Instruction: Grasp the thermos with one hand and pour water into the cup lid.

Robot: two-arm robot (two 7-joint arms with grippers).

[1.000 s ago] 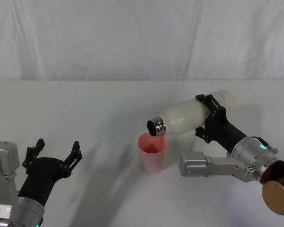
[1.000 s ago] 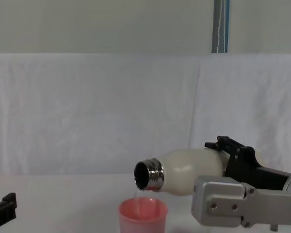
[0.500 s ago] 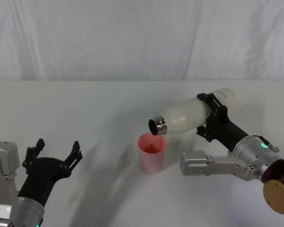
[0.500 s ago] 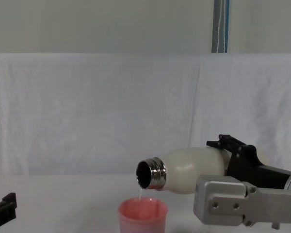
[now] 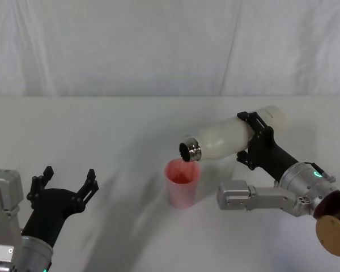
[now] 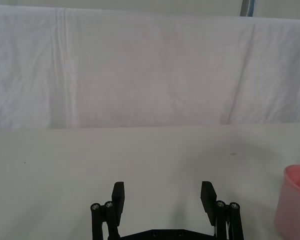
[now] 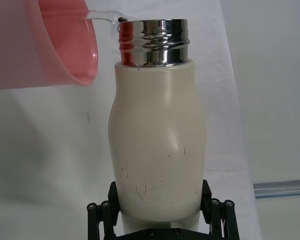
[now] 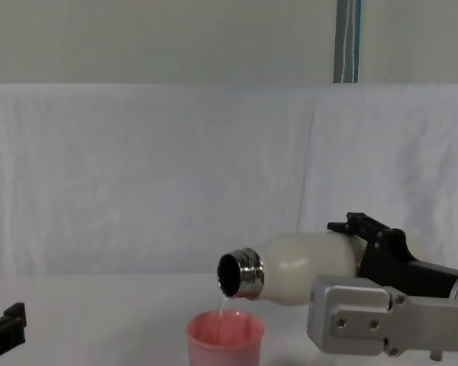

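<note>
The R gripper [image 5: 254,137] clamped the tall cream-white steel-necked thermos [image 5: 229,137] near its base, tipped w/ its mouth just above the small pink plastic cup lid [image 5: 182,182] so a thin stream fell inside, while the L gripper [image 5: 65,184] sat parked, fingers wide.

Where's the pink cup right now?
In the head view the cup stands on the table near the middle, just under the steel neck of the tilted thermos held by the right gripper, receiving water.

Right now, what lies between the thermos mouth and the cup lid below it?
In the chest view, a thin stream of water falls from the thermos into the cup lid.
</note>
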